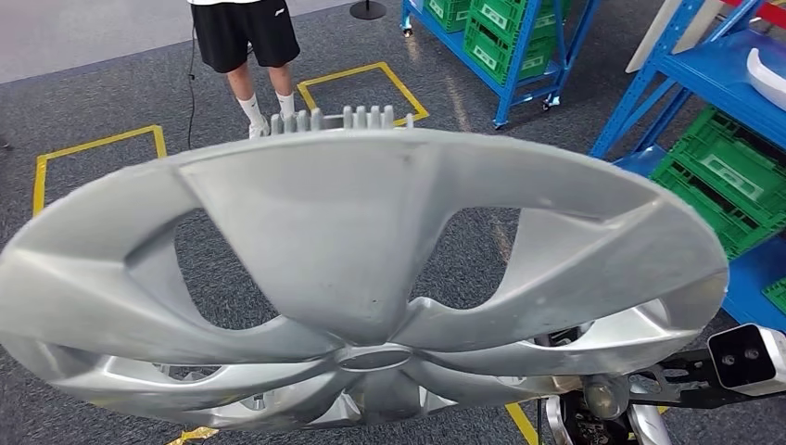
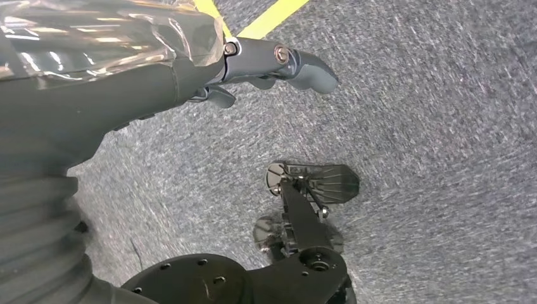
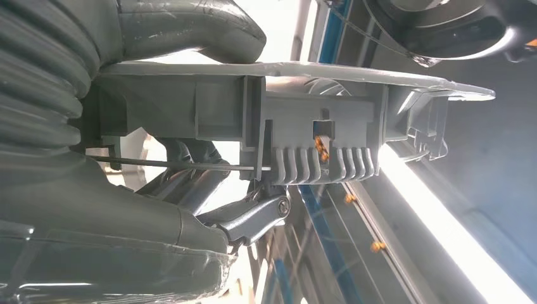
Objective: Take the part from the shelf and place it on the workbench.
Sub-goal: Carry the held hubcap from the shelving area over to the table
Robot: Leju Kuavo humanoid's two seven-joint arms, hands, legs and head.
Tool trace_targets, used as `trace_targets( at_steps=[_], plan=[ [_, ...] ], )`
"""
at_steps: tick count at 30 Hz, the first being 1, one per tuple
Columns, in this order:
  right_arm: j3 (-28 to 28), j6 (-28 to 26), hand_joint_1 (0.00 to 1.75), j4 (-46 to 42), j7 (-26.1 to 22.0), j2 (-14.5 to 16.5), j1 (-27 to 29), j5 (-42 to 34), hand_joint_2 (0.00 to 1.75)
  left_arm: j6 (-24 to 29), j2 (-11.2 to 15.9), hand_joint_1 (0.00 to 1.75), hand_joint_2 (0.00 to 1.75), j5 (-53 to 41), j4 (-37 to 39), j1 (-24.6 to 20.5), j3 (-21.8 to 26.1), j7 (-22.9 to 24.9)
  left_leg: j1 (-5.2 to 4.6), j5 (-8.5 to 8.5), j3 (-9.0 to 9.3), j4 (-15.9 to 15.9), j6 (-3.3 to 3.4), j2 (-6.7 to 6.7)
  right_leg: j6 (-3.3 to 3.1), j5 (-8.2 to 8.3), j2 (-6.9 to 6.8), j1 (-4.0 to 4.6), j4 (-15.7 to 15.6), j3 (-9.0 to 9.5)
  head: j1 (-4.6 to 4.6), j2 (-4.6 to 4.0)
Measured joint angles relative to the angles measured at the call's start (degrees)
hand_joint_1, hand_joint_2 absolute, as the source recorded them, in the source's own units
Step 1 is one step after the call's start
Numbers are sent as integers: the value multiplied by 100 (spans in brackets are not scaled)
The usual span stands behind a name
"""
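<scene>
wheel cover (image 1: 371, 269) takes up most of the head view, silver and spoked, held up close so its lower edge is just above the bottom of the picture. person's legs (image 1: 264, 88) stand at the top by yellow floor tape (image 1: 88, 148); blue racks with green crates (image 1: 505, 37) sit upper right.

left wrist view: left hand (image 2: 266, 66) hangs over grey carpet (image 2: 437, 145), fingers loosely apart, nothing in it.

right wrist view: right hand (image 3: 209, 164) grips the cover's rim, thumb on one face, dark fingers curled under the ribbed clips (image 3: 316, 161). fingertips mostly hidden behind the rim.
</scene>
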Motion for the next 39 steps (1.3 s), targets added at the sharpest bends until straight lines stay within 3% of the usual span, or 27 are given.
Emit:
trace_targets(
  at_steps=[1,2,4,5,7,9,10,12,14,16,17,18,19,21,23,25,27,29,31,32,33,35,37,39],
  plan=[
    [1,1,171,10,2,-3,3,2,175,-1,-4,0,175,0,1,4,-1,1,0,1,-1,2,-1,-78,32,-25,10,-12,161,-90,0,0],
    [1,1,171,19,3,-6,5,4,175,-3,-7,0,175,0,3,8,-1,1,4,0,0,8,-5,-155,82,51,15,-26,84,-66,1,0],
    [1,1,171,24,3,-12,1,3,175,-4,-11,0,175,0,5,12,-1,1,19,-14,-2,43,-34,-308,201,404,113,-75,-671,269,3,0],
    [2,1,171,26,3,-13,-4,3,175,-5,-11,0,175,0,7,12,-1,1,18,-27,-16,74,-63,-374,219,553,190,-88,-1038,438,7,0],
    [4,1,171,32,4,-14,-8,0,175,-5,-5,0,175,-1,9,19,0,0,11,-42,-62,122,-124,-466,168,687,288,-90,-1387,600,8,0],
    [5,1,171,35,4,-14,-11,-3,175,-5,2,0,175,-2,20,34,-1,0,17,-36,-98,131,-175,-523,81,697,228,-76,-1378,600,7,0],
    [6,1,171,36,4,-13,-19,-3,175,-5,0,0,175,-2,26,43,-2,0,19,-54,-121,159,-200,-478,56,701,190,-83,-1384,606,6,0],
    [7,1,171,36,4,-6,-33,-6,175,-5,2,0,175,-2,36,47,-3,-1,18,-227,-269,463,-257,-222,-15,693,96,-96,-1395,632,-25,0],
    [9,1,171,36,5,2,-37,-12,175,-5,-5,0,175,-2,37,34,-3,-1,31,-569,-640,1208,-294,56,-72,669,-15,-66,-1396,648,-56,0],
    [15,2,171,38,10,4,-36,-15,175,-5,-16,0,175,-2,37,30,-4,-1,51,-755,-970,1820,-302,136,-96,651,-139,-38,-1396,652,-57,0],
    [17,3,171,40,12,4,-38,-16,175,-5,-20,0,175,-2,38,36,-4,-1,54,-698,-985,1824,-294,150,-105,643,-199,-25,-1396,657,-57,0],
    [19,3,171,42,13,4,-40,-18,175,-5,-22,0,175,-2,38,41,-4,-1,52,-550,-876,1595,-275,173,-112,635,-254,-11,-1396,665,-57,0],
    [20,3,171,43,13,6,-43,-20,175,-5,-21,0,175,-2,39,43,-3,-1,36,-356,-658,1180,-237,249,-115,625,-306,3,-1397,678,-57,0],
    [21,3,171,43,14,9,-48,-23,175,-5,-10,0,175,-2,39,32,-2,-1,-31,-122,-274,448,-162,442,-99,598,-402,44,-1397,696,-51,0],
    [24,3,171,43,15,13,-49,-23,175,-4,-1,0,175,-2,39,25,-1,-8,-85,-102,-176,219,-121,488,-64,576,-498,66,-1405,703,-50,0],
    [27,2,171,40,17,14,-55,-22,175,-2,-1,0,175,-2,39,44,1,-14,-73,-65,-148,152,-83,371,-24,554,-547,63,-1413,719,-51,0],
    [32,1,171,36,19,11,-61,-21,175,-1,-4,0,175,-2,39,57,1,-16,-32,-5,-63,52,-31,252,-5,427,-339,47,-1188,628,-42,0],
    [34,1,171,35,21,7,-52,-23,175,-1,-9,0,175,-2,39,42,1,-19,-8,27,-23,12,-2,119,-14,148,-64,13,-485,281,-22,0],
    [36,1,171,41,21,3,-37,-21,175,-1,-18,0,175,-2,39,32,1,-18,-4,28,-22,14,-1,-32,19,-35,9,-19,186,-93,-10,0],
    [36,1,171,45,22,1,-33,-19,175,0,-24,0,175,-2,39,35,1,-18,2,26,-19,18,-6,-111,69,3,16,-38,238,-155,-9,0],
    [36,1,171,49,21,-1,-32,-18,175,1,-28,0,175,-3,39,39,1,-18,13,21,-14,25,-17,-189,133,133,25,-61,47,-97,-9,0],
    [35,1,171,53,20,-4,-34,-18,175,7,-31,0,175,-9,39,45,1,-19,36,-8,-18,77,-74,-350,256,511,174,-121,-751,243,-4,0],
    [37,1,171,52,19,-5,-32,-15,175,22,-25,0,175,-21,39,51,1,-20,36,-45,-61,152,-152,-471,229,720,326,-144,-1255,471,6,0],
    [38,1,171,51,17,-5,-32,-14,175,34,-19,0,175,-32,39,71,0,-22,42,-46,-109,171,-209,-536,117,737,315,-114,-1284,482,13,0]
  ],
)
